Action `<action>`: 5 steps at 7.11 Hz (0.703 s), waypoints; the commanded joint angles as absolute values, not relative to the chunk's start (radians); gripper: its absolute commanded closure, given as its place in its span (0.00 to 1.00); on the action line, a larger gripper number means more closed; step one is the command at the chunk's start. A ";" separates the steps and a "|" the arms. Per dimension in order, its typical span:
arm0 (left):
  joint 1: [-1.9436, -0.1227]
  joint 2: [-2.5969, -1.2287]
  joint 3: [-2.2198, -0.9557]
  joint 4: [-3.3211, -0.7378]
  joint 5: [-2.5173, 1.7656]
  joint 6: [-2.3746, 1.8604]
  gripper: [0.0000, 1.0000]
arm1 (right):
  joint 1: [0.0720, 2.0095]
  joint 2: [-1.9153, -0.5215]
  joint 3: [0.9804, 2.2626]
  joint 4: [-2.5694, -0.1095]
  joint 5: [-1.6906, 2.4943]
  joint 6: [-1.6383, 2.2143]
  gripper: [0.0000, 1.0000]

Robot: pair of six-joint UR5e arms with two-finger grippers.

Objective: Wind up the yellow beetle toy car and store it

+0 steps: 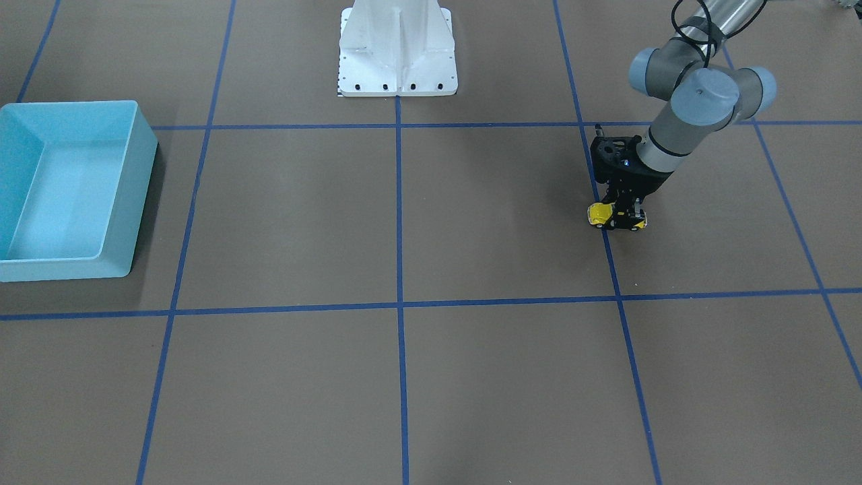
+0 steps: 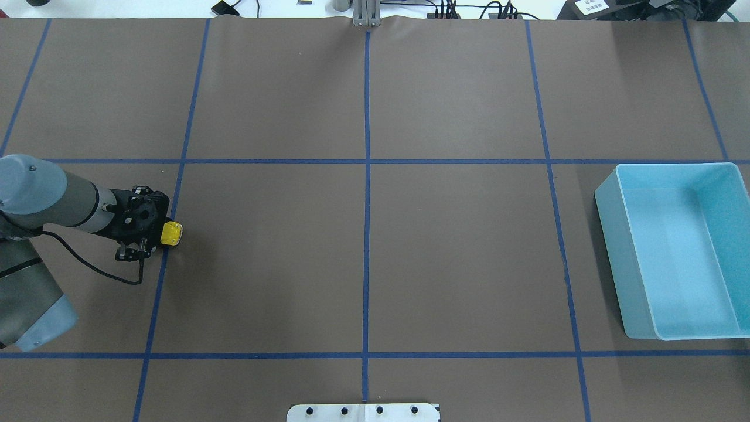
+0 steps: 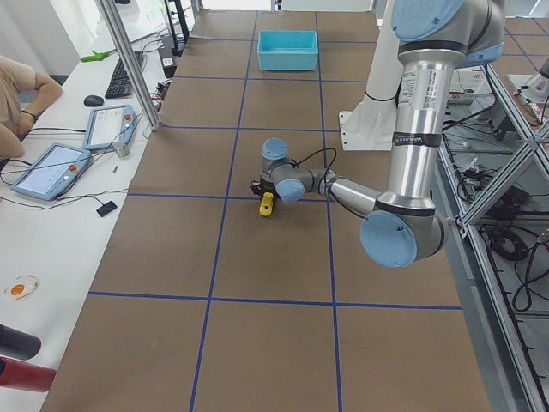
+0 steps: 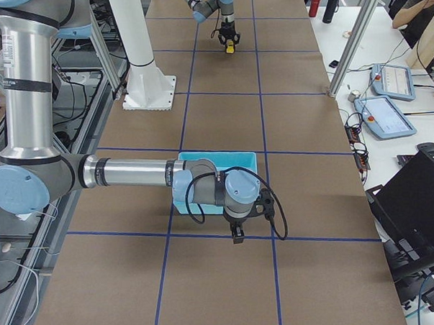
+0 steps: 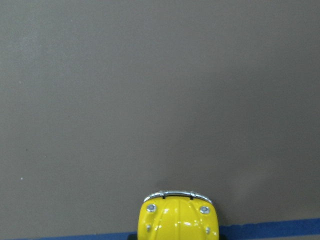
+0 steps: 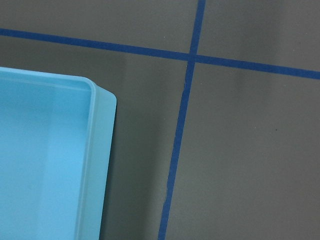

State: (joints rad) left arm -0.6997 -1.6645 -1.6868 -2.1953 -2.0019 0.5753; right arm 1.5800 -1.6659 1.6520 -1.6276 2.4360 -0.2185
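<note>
The yellow beetle toy car (image 1: 601, 214) stands on the brown table by a blue tape line, on my left side. My left gripper (image 1: 623, 217) comes down over the car's middle, with its fingers closed on the sides. From overhead the car (image 2: 171, 233) sticks out from under the gripper (image 2: 153, 234). The left wrist view shows the car's bonnet and silvery bumper (image 5: 178, 217) at the bottom edge. My right gripper (image 4: 237, 238) hangs low beside the blue bin (image 4: 217, 159); whether it is open or shut cannot be told.
The blue bin (image 2: 609, 234) stands empty at the table's far right side, its corner in the right wrist view (image 6: 95, 175). The white robot base (image 1: 397, 47) is at the table's middle edge. Blue tape lines grid the brown surface. Operators' tablets (image 3: 51, 167) lie beyond the table.
</note>
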 commanded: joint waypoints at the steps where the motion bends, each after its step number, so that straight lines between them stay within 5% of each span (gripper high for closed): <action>1: -0.701 -1.649 -1.687 -2.212 -2.017 0.575 0.46 | 1.580 -1.664 1.654 -1.628 2.436 -0.218 0.00; 5: -0.707 -1.599 -1.686 -2.272 -2.031 0.589 0.46 | 1.582 -1.664 1.652 -1.628 2.436 -0.219 0.00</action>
